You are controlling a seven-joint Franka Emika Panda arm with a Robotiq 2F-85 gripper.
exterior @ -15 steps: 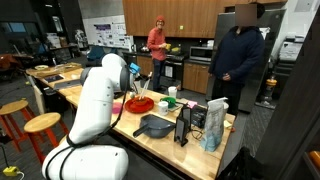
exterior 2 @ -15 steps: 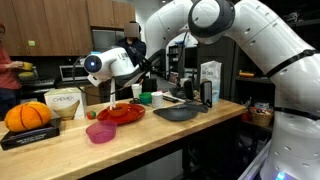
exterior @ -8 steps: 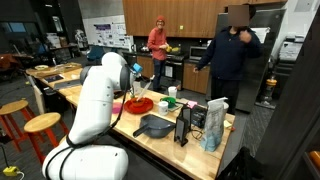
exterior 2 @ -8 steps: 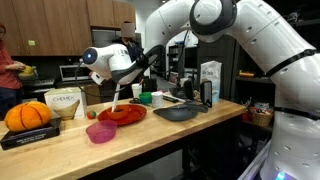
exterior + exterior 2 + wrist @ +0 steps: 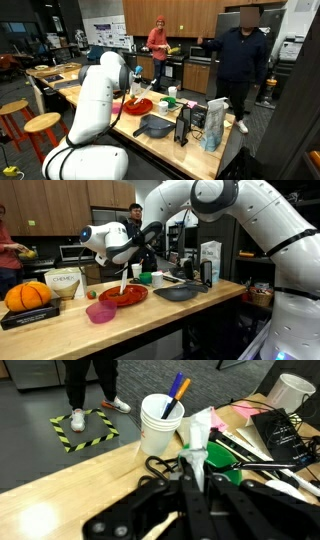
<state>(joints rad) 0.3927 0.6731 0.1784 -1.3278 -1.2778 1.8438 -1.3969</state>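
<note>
gripper (image 5: pixel 124 266) is clamped on the top end of a thin white utensil (image 5: pixel 122 280). The utensil hangs near-vertical with its tip at 6 o'clock over the red plate (image 5: pixel 122 296). Can't tell if the tip touches the plate.

Wrist view: gripper (image 5: pixel 196 478) comes in from the bottom. The utensil (image 5: pixel 198 440) runs toward 12 between the dark fingers, with a green thing (image 5: pixel 218 460) just beside it at 3.

Also in the wrist view:
- white cup (image 5: pixel 163 422) holding a blue and an orange pen, at 11 o'clock of the utensil
- taped square (image 5: pixel 85 428) on the floor beyond the counter (image 5: pixel 60 500) edge

Exterior views only:
- pink bowl (image 5: pixel 101 312) at 7 o'clock of the plate
- black pan (image 5: pixel 178 293) at 3
- pumpkin (image 5: pixel 28 296) well apart at 9

In an exterior view from behind the arm, the gripper (image 5: pixel 131 91) shows just right of the white arm. The plate (image 5: pixel 140 104) and pan (image 5: pixel 155 126) show there, and so does the utensil. A person (image 5: pixel 240 60) stands beyond the counter at 2 o'clock.
</note>
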